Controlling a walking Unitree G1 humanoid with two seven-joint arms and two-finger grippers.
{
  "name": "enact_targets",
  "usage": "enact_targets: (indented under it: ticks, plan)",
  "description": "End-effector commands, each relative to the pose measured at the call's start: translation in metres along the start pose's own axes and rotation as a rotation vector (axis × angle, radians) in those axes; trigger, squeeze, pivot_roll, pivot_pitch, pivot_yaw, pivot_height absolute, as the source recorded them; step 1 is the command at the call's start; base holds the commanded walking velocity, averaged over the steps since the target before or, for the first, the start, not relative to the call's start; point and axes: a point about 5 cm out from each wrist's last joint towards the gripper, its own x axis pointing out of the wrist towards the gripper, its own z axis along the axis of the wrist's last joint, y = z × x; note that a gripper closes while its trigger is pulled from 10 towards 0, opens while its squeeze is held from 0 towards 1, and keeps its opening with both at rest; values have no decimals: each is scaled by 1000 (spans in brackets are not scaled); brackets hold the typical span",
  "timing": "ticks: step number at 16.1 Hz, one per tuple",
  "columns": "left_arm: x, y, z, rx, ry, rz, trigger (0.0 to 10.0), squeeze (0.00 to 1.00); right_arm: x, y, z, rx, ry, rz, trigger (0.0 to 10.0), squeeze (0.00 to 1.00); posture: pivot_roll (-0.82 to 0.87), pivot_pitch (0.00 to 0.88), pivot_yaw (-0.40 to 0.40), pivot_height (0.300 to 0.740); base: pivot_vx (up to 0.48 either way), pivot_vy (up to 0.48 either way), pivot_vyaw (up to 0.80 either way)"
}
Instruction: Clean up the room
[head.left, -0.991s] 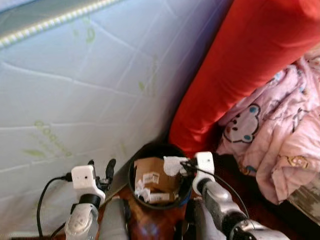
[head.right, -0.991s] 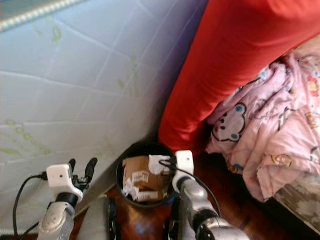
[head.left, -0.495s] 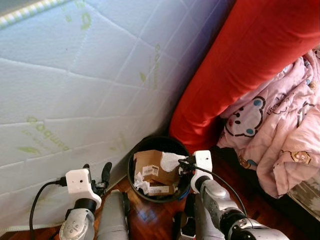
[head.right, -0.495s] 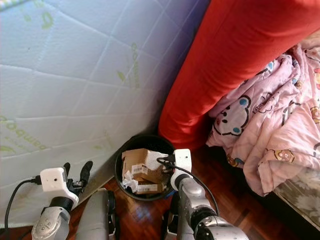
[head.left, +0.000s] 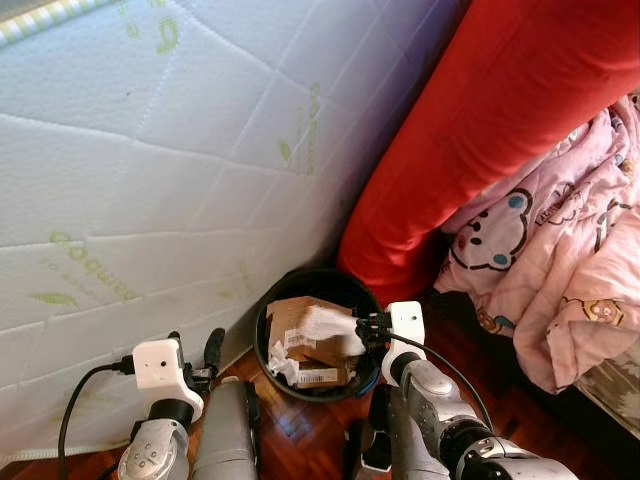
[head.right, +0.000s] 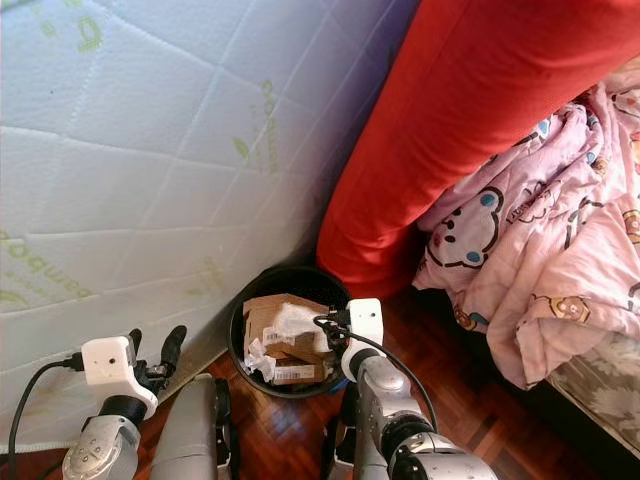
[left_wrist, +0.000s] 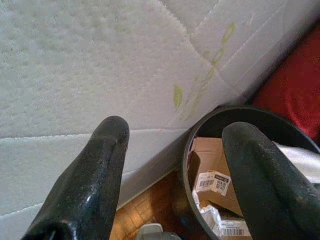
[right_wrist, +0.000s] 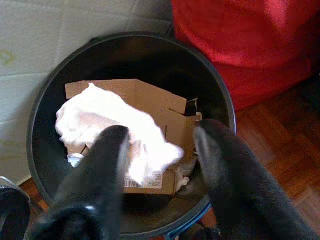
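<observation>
A black round bin (head.left: 298, 277) stands on the wood floor against the white mattress, holding brown cardboard (head.left: 288, 318) with labels and paper scraps. A crumpled white tissue (right_wrist: 100, 116) lies loose on top of the cardboard, just off my right fingers. My right gripper (head.left: 364, 326) hovers over the bin's right rim, open, its fingers (right_wrist: 116, 145) spread above the tissue. My left gripper (head.left: 195, 343) hangs open beside the mattress, left of the bin, with nothing in it.
A white quilted mattress (head.left: 150, 150) leans upright at the left and back. A red cushion (head.left: 480, 130) leans beside the bin on the right. A pink cartoon blanket (head.left: 560, 270) hangs at the far right. Parquet floor (head.left: 310, 432) shows around my legs.
The tissue has left my right fingertips and dropped left onto the cardboard in the bin. The camera tilted slightly; the left arm sits lower in view.
</observation>
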Motion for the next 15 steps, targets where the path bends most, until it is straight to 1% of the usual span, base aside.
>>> enact_targets:
  ticks: [1, 3, 4, 5, 6, 9, 11, 12, 13, 14, 15]
  plan:
    - [-6, 1, -5, -1, 28, 7, 10000, 0, -3, -1, -12, 17, 37, -9, 10000, 1000, 272, 341, -98, 617, 0, 0, 0]
    - [-7, 1, -5, 0, 32, 8, 10000, 0, -4, -1, -13, 16, 42, -8, 10000, 1000, 272, 341, -98, 617, 0, 0, 0]
    - [-6, 0, -5, -1, 35, 7, 10000, 0, -4, -2, -15, 13, 47, -11, 10000, 529, 269, 339, -98, 617, 0, 0, 0]
    - [-6, 0, -6, -1, 39, 7, 10000, 0, -5, -3, -16, 10, 51, -14, 10000, 0, 269, 334, -100, 617, 0, 0, 0]
    - [-5, 0, -8, -2, 43, 7, 10000, 0, -5, -4, -17, 9, 54, -18, 10000, 0, 270, 330, -100, 617, 0, 0, 0]
    - [2, 7, -20, 5, 89, 26, 10000, 0, -12, -19, -23, 42, 48, -64, 10000, 0, 252, 271, -106, 622, 0, 0, 0]
    - [9, 11, -28, 13, 121, 31, 10000, 0, -17, -32, -29, 57, 56, -114, 10000, 0, 241, 224, -104, 642, 0, 0, 0]
    - [12, 12, -30, 13, 132, 33, 10000, 0, -19, -37, -32, 66, 62, -132, 10000, 0, 238, 214, -103, 652, 0, 0, 0]
    - [15, 15, -34, 14, 148, 40, 10000, 0, -24, -43, -38, 70, 78, -154, 10000, 0, 232, 185, -102, 662, 0, 0, 0]
    - [20, 17, -41, 19, 180, 44, 10000, 0, -29, -49, -46, 83, 96, -178, 10000, 0, 223, 130, -94, 672, 0, 0, 0]
    - [22, 20, -50, 29, 230, 43, 10000, 0, -37, -58, -57, 94, 120, -213, 10000, 0, 211, 103, -89, 687, 0, 0, 0]
